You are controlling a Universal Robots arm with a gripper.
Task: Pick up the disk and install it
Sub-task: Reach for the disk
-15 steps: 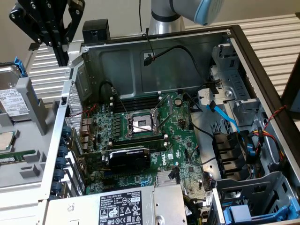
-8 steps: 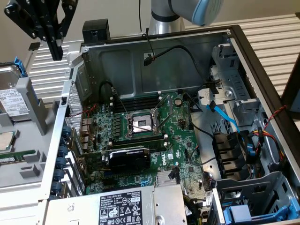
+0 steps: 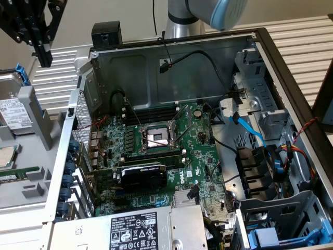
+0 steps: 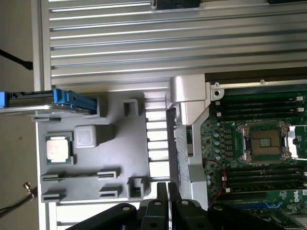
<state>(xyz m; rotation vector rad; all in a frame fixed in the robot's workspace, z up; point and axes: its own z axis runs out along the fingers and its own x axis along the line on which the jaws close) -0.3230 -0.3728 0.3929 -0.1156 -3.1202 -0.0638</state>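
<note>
Gripper [image 3: 45, 58] near disk [image 3: 11, 112] in grey holder [image 3: 32, 117], open computer case [image 3: 135, 70] alongside

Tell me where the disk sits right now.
The disk stands in the grey tray at the exterior view's far left, outside the computer case, near the gripper.

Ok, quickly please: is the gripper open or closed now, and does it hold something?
Gripper: closed, holding nothing. The disk stands in the grey holder, apart from it.
</note>
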